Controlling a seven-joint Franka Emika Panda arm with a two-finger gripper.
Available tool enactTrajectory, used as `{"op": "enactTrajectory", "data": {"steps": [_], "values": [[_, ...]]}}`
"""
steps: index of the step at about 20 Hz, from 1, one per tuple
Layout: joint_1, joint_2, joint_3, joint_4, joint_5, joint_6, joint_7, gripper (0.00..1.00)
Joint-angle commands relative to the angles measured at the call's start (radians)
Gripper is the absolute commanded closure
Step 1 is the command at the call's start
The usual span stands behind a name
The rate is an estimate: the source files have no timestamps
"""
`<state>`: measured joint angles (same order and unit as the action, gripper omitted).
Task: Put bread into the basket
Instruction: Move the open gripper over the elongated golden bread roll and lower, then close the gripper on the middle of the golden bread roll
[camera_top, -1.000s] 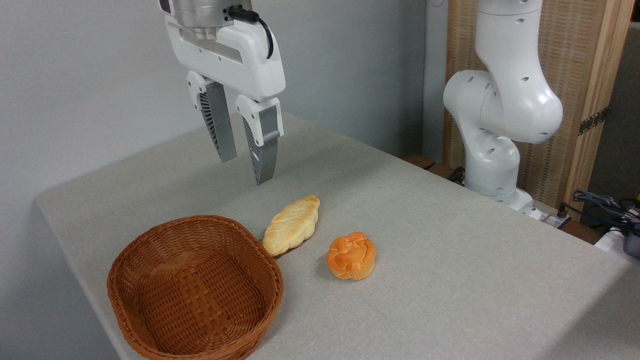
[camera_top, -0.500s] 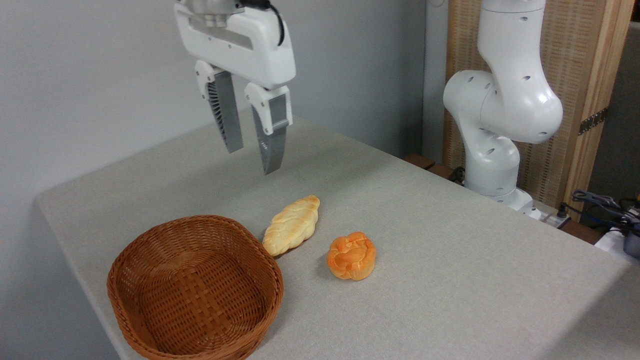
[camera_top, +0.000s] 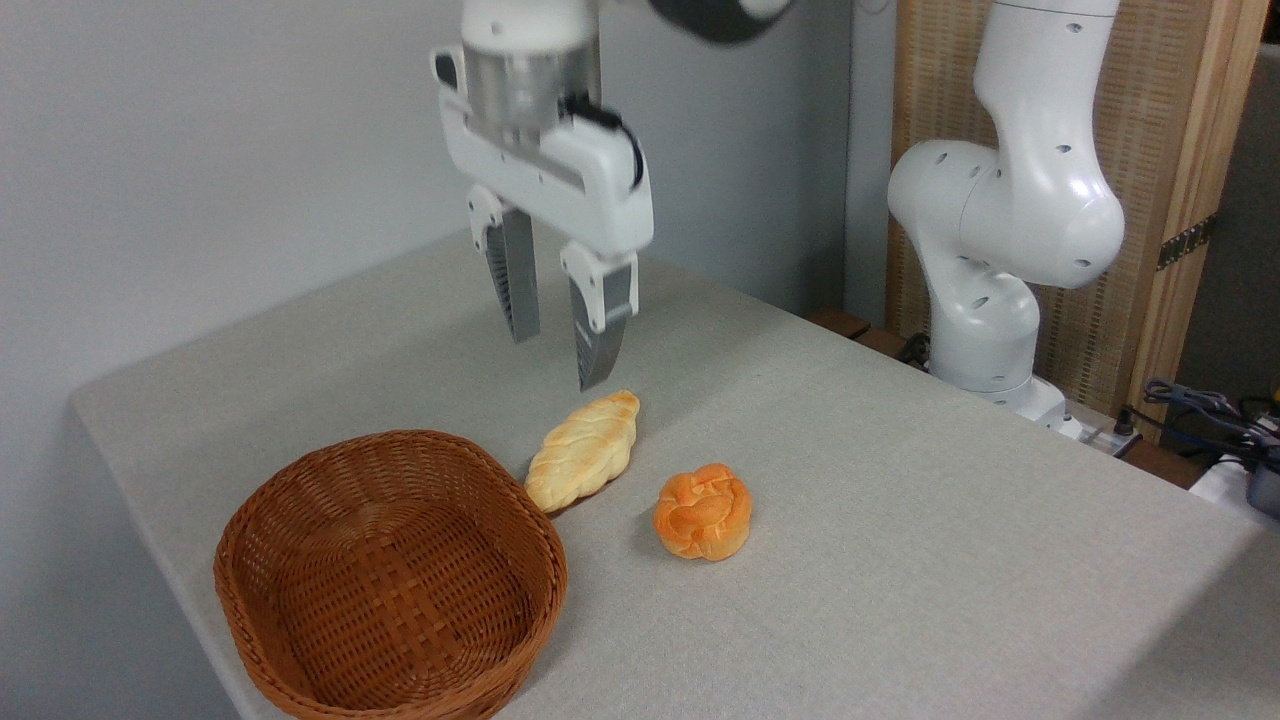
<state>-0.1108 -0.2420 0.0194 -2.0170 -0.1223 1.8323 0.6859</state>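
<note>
The bread, a long pale-yellow braided loaf with browned ends, lies on the grey table just right of the basket's far rim. The basket is reddish-brown wicker with a checker-woven bottom and holds nothing. My gripper hangs in the air above and slightly behind the loaf's far end. It is open, with nothing between its grey fingers, and it touches nothing.
A small round orange knotted bun sits to the right of the loaf. The arm's white base stands at the table's far right edge. Cables lie off the table at the right. The table's front left corner is near the basket.
The gripper has travelled to the right and come lower, from over the bare table behind the basket to just above the loaf's far end. Bread, bun and basket have not moved.
</note>
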Motion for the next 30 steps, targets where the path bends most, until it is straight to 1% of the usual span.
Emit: {"op": "enactTrajectory", "data": {"steps": [1, 5, 8, 11, 14, 16, 18, 19, 25, 27, 28, 30], "values": [[-0.026, -0.025, -0.007, -0.097, -0.034, 0.068, -0.017, 0.00], [-0.032, -0.025, -0.016, -0.163, -0.031, 0.111, -0.017, 0.00], [-0.036, -0.023, -0.018, -0.222, -0.034, 0.172, -0.035, 0.00], [-0.044, -0.020, -0.042, -0.255, -0.034, 0.240, -0.136, 0.00], [-0.046, -0.014, -0.050, -0.273, -0.034, 0.268, -0.199, 0.00], [-0.061, -0.013, -0.052, -0.285, -0.036, 0.297, -0.232, 0.00], [-0.070, -0.002, -0.053, -0.302, -0.036, 0.326, -0.239, 0.00], [-0.073, 0.001, -0.071, -0.313, -0.034, 0.332, -0.240, 0.00], [-0.073, 0.018, -0.085, -0.342, -0.028, 0.354, -0.236, 0.00], [-0.073, 0.021, -0.095, -0.354, -0.026, 0.378, -0.236, 0.00], [-0.073, 0.021, -0.095, -0.356, -0.026, 0.387, -0.236, 0.06], [-0.073, 0.021, -0.095, -0.358, -0.026, 0.390, -0.233, 0.32]]}}
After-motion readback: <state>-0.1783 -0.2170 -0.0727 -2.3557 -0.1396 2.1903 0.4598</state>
